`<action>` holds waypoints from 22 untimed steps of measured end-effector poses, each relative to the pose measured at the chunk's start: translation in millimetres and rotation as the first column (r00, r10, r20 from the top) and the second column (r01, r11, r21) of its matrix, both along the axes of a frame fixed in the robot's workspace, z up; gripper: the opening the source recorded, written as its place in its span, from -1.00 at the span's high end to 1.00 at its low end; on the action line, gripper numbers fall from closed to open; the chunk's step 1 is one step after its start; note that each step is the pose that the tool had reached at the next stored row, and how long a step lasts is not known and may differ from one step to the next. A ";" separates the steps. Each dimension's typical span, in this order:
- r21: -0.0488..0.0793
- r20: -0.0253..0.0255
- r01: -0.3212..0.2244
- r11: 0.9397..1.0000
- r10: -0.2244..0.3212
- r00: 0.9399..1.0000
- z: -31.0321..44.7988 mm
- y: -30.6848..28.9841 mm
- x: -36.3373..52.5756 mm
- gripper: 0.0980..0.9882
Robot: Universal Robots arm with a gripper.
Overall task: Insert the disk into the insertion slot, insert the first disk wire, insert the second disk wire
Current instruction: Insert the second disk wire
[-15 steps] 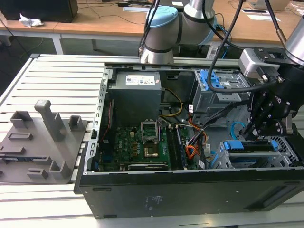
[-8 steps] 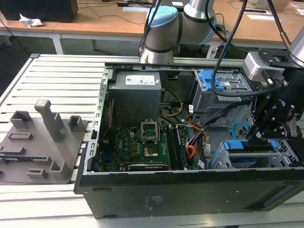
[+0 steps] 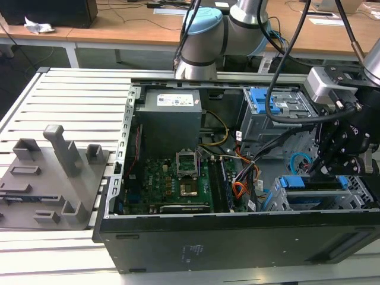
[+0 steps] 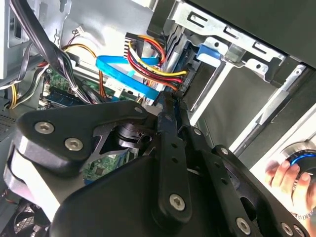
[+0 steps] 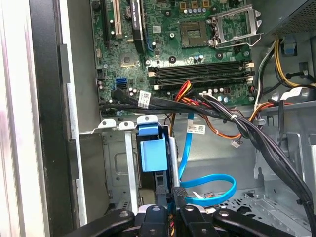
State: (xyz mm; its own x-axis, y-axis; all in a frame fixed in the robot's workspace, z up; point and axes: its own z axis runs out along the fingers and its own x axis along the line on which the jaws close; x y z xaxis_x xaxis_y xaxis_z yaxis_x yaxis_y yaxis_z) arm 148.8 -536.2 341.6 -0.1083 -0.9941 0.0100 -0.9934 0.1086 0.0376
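Note:
The disk (image 3: 314,184), in its blue carrier, lies inside the insertion slot (image 3: 274,200), the grey cage in the case's corner at the exterior view's right. The carrier's blue tab (image 5: 153,154) shows in both wrist views (image 4: 209,52). My black gripper (image 3: 325,169) hangs over the disk's end. Its fingers are shut (image 5: 174,197) on the black plug of the blue flat disk wire (image 5: 210,192), right at the disk's connector edge (image 4: 167,101). The red, yellow and black disk wire (image 4: 153,61) runs to a black plug beside the fingertips, at the disk's end.
The open case holds a green motherboard (image 3: 172,178), a grey power supply (image 3: 169,119) and a taller grey bay with a blue latch (image 3: 267,101). A thick black cable bundle (image 5: 237,123) crosses above the slot. A person's hand (image 4: 284,175) rests outside the case. A grey fixture plate (image 3: 53,178) lies outside.

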 end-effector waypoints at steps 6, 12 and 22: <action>-0.001 0.000 -0.001 1.000 0.001 1.000 -4.4 -2.6 0.2 0.85; 0.001 0.000 -0.001 1.000 0.001 1.000 -5.6 -2.6 0.4 0.83; 0.000 0.000 -0.001 1.000 0.001 1.000 26.6 -0.5 0.4 0.98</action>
State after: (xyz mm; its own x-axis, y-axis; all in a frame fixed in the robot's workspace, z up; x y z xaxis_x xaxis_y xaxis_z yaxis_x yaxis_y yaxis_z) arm 149.3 -536.7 368.1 -0.1074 -0.9942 0.0101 -0.9935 0.1077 0.0376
